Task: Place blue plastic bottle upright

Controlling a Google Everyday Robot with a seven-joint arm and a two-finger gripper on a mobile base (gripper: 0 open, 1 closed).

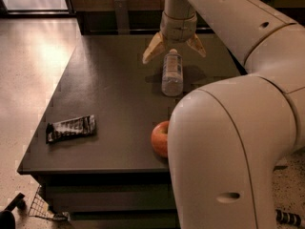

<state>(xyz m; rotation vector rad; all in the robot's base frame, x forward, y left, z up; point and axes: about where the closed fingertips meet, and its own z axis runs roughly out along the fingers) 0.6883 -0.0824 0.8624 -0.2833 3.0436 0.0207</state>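
Observation:
The clear plastic bottle (172, 73) with a white cap and white label lies on its side on the dark table (114, 104), toward the back middle. My gripper (174, 52) hangs just above and behind the bottle's cap, open, its two tan fingers (153, 49) spread to either side of the cap without touching it. The white arm fills the right side of the view and hides part of the table.
A red apple (160, 138) sits near the table's front, half hidden by my arm. A dark snack wrapper (70, 128) lies at the front left. The table's left edge drops to a pale floor. A wire object lies on the floor at the lower left.

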